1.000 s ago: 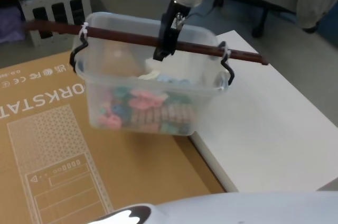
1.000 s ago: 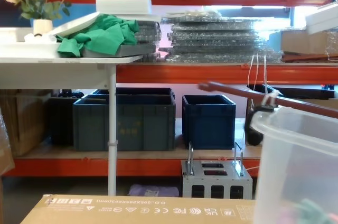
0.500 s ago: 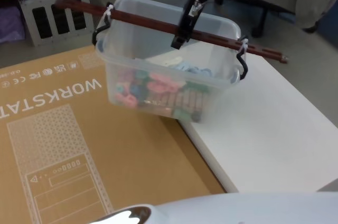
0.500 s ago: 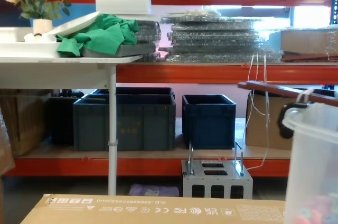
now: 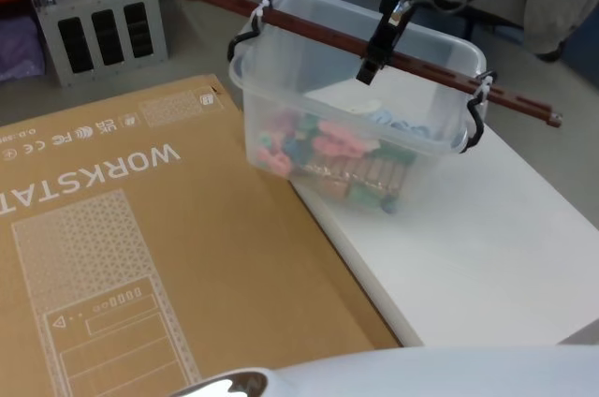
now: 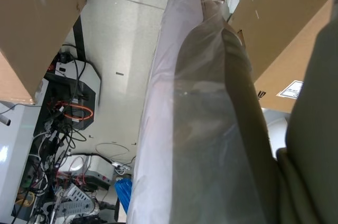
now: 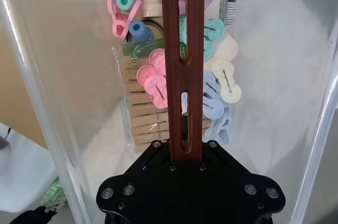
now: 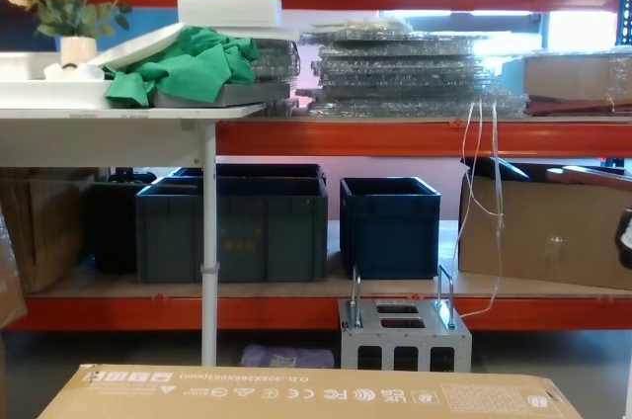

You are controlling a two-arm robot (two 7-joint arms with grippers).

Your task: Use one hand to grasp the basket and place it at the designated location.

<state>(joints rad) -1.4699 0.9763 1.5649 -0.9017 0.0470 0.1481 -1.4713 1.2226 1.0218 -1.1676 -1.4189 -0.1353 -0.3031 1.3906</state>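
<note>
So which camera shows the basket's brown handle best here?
The head view: the handle shows full length across the basket, hooks at both ends, right hand clamped mid-bar. The right wrist view shows a close slotted stretch; the chest view, what looks like one end at the right edge.

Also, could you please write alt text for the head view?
The right claw grips the wooden handle of a clear basket filled with coloured clips, with the basket over the edge of a white table, beside a printed cardboard sheet.

Clear basket (image 5: 281, 69); seemingly pastel clips (image 5: 337, 139)
</note>
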